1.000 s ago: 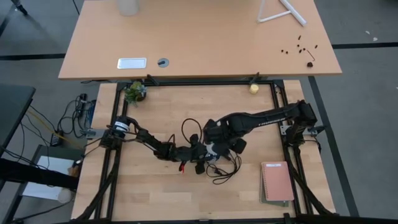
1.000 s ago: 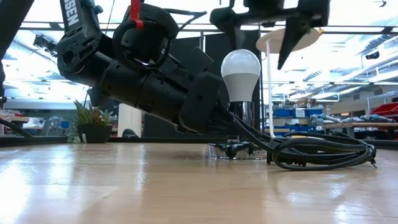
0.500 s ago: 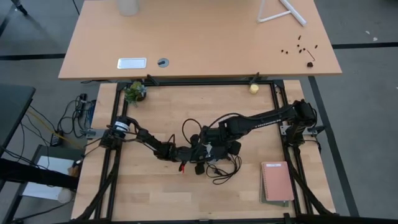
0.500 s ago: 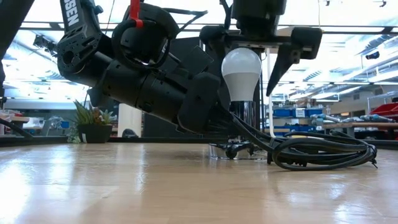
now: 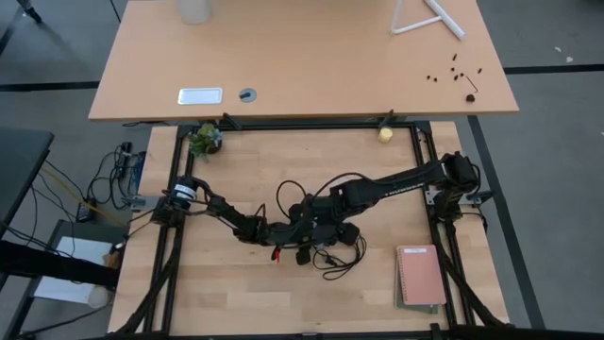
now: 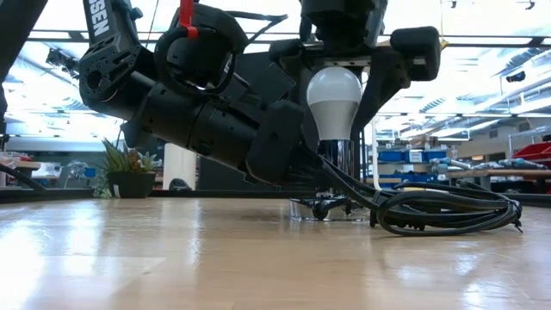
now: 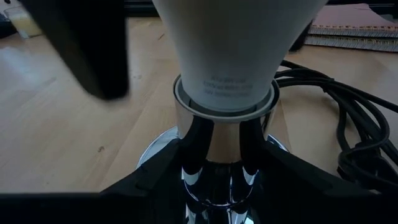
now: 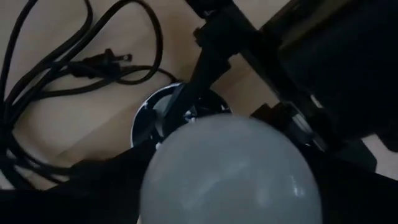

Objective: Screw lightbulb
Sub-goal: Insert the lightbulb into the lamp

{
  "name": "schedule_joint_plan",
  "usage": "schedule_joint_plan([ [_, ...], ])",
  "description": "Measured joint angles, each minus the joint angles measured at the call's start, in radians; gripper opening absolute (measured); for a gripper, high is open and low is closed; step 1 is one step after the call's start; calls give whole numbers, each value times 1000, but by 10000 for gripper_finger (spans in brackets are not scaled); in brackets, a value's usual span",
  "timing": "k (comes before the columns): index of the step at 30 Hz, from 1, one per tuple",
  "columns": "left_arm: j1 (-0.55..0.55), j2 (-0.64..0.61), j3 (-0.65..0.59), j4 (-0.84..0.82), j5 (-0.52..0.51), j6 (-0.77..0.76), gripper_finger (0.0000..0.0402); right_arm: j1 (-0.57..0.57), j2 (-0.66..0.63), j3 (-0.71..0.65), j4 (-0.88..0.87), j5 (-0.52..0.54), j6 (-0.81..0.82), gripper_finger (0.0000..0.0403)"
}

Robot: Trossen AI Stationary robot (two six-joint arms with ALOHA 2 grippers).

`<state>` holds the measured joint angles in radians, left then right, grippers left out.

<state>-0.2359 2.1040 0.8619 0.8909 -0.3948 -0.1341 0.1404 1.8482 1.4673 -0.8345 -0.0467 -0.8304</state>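
The white lightbulb (image 6: 334, 99) stands upright, its base in the chrome socket (image 7: 219, 155). The socket's round foot (image 6: 331, 207) rests on the table. My left gripper (image 7: 221, 171) comes in low from the table's left and is shut on the socket. My right gripper (image 8: 230, 186) hangs over the bulb (image 8: 231, 168), pointing steeply down. It is open, with one finger on either side of the glass globe. Whether those fingers touch the globe I cannot tell. In the high view the right hand (image 5: 328, 219) covers the bulb. My left gripper pinches the socket's chrome stem (image 7: 217, 146) between its two fingers (image 7: 165, 171), just under the collar where the bulb sits. The fingers come nearly level from the table's left, slanting a little down. The socket stands upright with its foot on the table.
The socket's black cord (image 6: 448, 211) lies coiled on the table to the right of the socket, with more loops (image 5: 335, 260) toward the near edge. A pink notebook (image 5: 420, 276) lies at the near right. A small plant (image 5: 204, 139) and a small glass cup with something yellowish in it sit at the far edge.
My right gripper has come down over the bulb and tipped more steeply downward, shifting toward the table's left. Its fingers were above the bulb's top and now stand at both sides of the globe. The bulb and socket have kept still.
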Motion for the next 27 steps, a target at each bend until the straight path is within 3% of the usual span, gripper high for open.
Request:
schedule_joint_plan([
  [13, 0, 0, 0, -3, -3, -1, 202, 15, 29, 0, 38, 19, 168, 248],
  [18, 0, 0, 0, -3, -3, -3, 202, 15, 29, 1, 31, 29, 268, 245],
  [27, 0, 0, 0, -4, -9, -31, 202, 1, 29, 1, 27, 35, 758, 268],
])
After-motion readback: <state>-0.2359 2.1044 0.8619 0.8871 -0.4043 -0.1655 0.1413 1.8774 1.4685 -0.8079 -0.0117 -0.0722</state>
